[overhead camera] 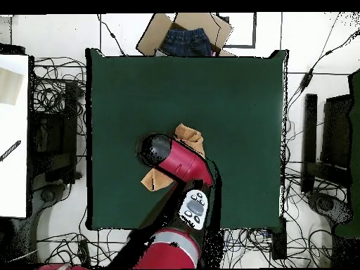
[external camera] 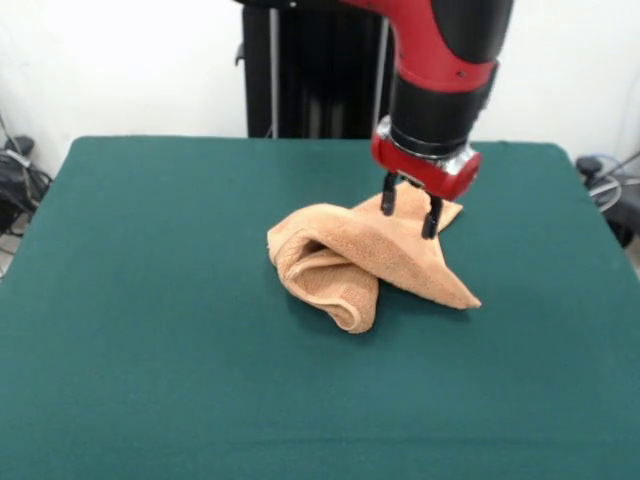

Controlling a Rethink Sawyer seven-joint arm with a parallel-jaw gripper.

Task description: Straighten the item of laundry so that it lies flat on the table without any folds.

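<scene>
The light orange-tan towel (external camera: 350, 255) lies crumpled and folded over itself near the middle of the dark green table (external camera: 150, 250). One corner points to the front right and a rolled fold sits at its left. My gripper (external camera: 410, 208) hangs from the red arm over the towel's far right corner. Its two black fingers (external camera: 388, 195) are apart, with their tips above the cloth. In the overhead view the arm covers the gripper and most of the towel (overhead camera: 188, 135). A second bit of the towel shows on the arm's other side.
The black pedestal (external camera: 310, 70) stands behind the table's far edge. In the overhead view a cardboard box holding jeans (overhead camera: 186, 35) sits just past the table's top edge. Cables lie on the floor all round, and a white surface (overhead camera: 14, 133) stands at the left.
</scene>
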